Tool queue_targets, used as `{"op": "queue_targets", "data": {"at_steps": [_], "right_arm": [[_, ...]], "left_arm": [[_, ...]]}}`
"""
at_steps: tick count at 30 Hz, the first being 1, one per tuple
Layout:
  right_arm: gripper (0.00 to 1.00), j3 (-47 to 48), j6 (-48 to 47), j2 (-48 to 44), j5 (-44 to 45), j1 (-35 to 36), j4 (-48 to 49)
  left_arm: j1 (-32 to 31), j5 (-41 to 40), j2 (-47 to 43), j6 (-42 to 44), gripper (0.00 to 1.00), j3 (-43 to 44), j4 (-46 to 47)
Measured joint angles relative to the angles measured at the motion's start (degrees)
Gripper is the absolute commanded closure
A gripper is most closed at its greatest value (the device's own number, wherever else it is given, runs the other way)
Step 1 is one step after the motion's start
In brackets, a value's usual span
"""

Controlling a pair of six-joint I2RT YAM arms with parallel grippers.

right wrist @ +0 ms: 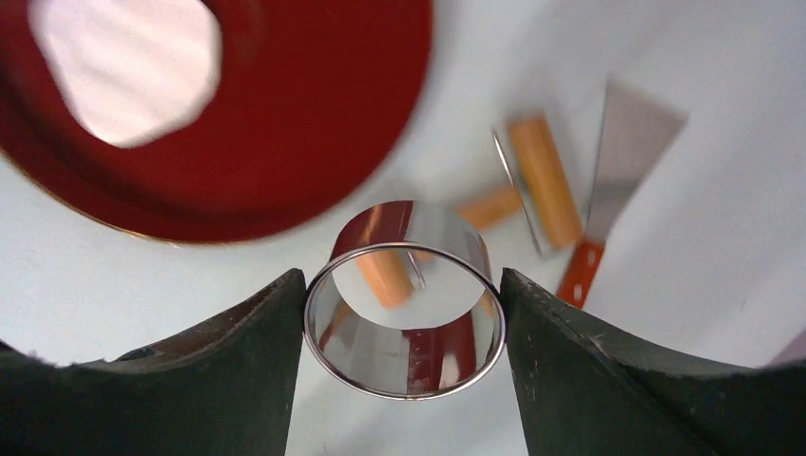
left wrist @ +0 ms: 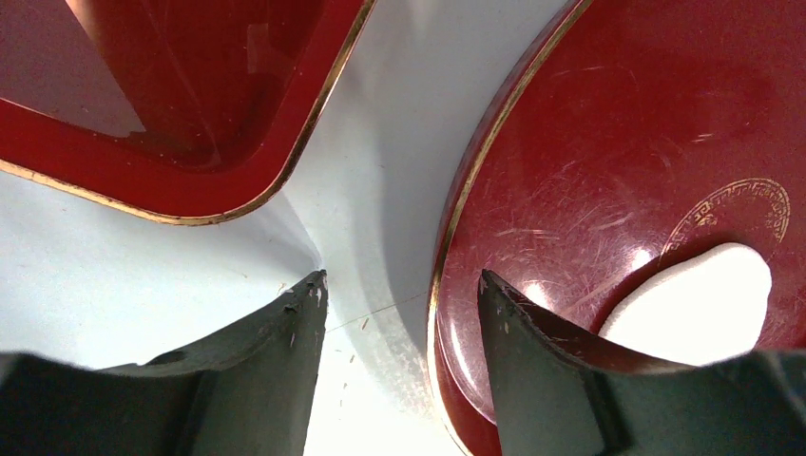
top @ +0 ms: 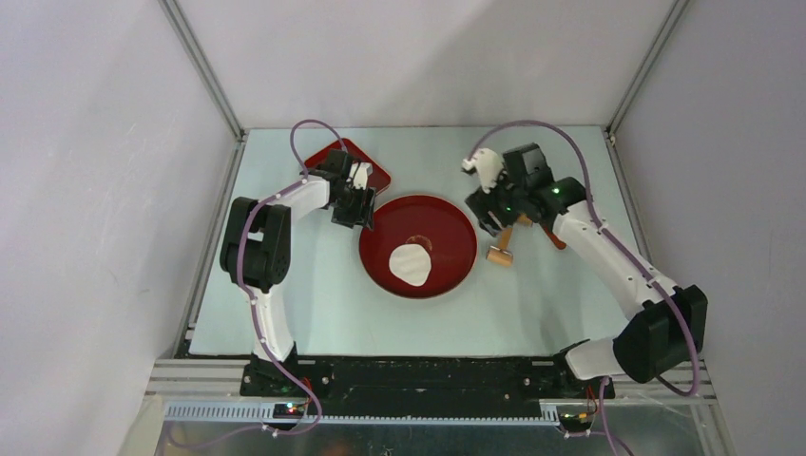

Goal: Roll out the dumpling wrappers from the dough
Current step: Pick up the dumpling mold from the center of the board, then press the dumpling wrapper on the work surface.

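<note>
Entry: cutter in grasp, wrapper not yet cut.
We list left gripper [left wrist: 401, 290], jaws apart astride round plate [left wrist: 589, 142] rim; dough sheet [top: 411, 264] near plate's middle; right gripper [right wrist: 401, 277] clamping ring cutter [right wrist: 404, 366]. Next, we judge: press ring squarely onto dough.

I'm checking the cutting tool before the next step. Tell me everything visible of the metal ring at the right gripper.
The metal ring is a short, open band of mirror-bright steel with a thin rim, showing orange and red reflections. It stands in the right gripper, with both fingers pressed against its sides and its opening facing the wrist camera. It sits beside the round red plate, over the pale table, and does not touch the dough.
</note>
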Motion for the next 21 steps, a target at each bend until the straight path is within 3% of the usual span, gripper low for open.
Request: {"op": "queue_targets", "data": {"at_steps": [5,9,14,21], "right_arm": [[0.64,8.96,1.95,4.20,-2.08,10.43,2.97],[0.65,13.35,2.25,13.38,-3.54,16.06,6.29],[0.65,13.42,2.82,23.17,-4.76,20.83,8.48],[0.65,13.42,3.58,27.06,-4.55,26.60,10.51]], "left_arm": [[0.00,0.02,0.00,0.00,0.36,0.00,0.04],[0.00,0.00,0.00,-0.02,0.36,0.00,0.11],[0.00,0.00,0.00,-0.04,0.36,0.00,0.20],[0.00,-0.02,0.00,-0.09,0.36,0.00,0.20]]}}
